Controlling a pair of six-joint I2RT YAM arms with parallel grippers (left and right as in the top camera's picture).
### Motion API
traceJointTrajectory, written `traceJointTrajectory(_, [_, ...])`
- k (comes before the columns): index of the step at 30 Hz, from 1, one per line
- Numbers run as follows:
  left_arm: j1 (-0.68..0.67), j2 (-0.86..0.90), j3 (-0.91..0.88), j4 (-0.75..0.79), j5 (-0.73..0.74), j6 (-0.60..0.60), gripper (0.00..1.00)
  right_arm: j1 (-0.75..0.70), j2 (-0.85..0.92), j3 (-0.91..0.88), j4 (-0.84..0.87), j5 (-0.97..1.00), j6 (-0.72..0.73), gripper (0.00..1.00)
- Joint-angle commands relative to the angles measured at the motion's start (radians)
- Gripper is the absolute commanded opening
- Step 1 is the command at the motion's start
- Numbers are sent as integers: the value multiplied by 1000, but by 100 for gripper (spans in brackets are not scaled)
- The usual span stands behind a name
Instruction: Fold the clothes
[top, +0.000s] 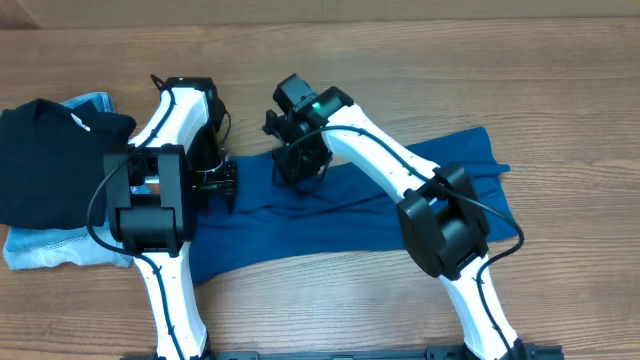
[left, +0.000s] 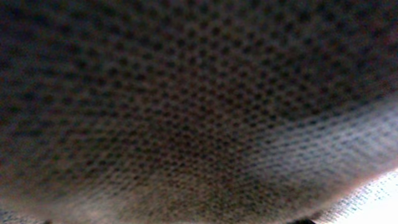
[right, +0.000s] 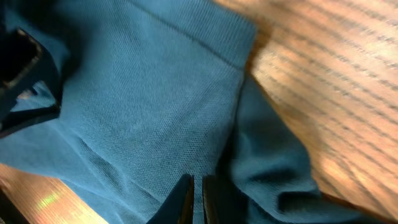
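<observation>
The clothes (top: 350, 215), a plain teal-blue garment, lie spread across the middle of the wooden table. My right gripper (top: 300, 165) is at the garment's far edge. In the right wrist view its fingers (right: 196, 190) are closed to a thin gap, pinching a fold of the teal fabric (right: 143, 112). My left gripper (top: 222, 185) is at the garment's left end. The left wrist view is filled by blurred fabric (left: 199, 112) pressed close to the lens, and its fingers are hidden.
A black folded garment (top: 50, 160) lies at the left on light blue denim jeans (top: 50, 250). Bare wooden table (top: 560, 90) shows at the back, right and front. Both arm bases stand at the front edge.
</observation>
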Motion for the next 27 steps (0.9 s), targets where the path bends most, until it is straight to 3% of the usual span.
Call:
traceJointTrajectory(1, [-6,-22,-3,6,-6,-10,52,5,4,-67,39,8,4,10])
traceJointTrajectory(10, [-6,-22,-3,13,-6,-10,52,5,4,-124,6,-28,29,10])
traceJointTrajectory(15, [-6,-22,-3,15,-7,-10,53,-32,-5,-51,-57,137,65,7])
traceJointTrajectory(19, [-6,-22,-3,28,-6,-11,53,-134,-81,142,-185,221,89,8])
traceJointTrajectory(20, [-6,-22,-3,37,-6,-11,53,-219,-150,195,-203,239,122,10])
traceJointTrajectory(23, [-6,-22,-3,49,0,-11,53,-325,-175,194,-272,243,155,12])
traceJointTrajectory(27, [-6,-22,-3,63,5,-11,54,-500,-175,60,-373,242,162,13])
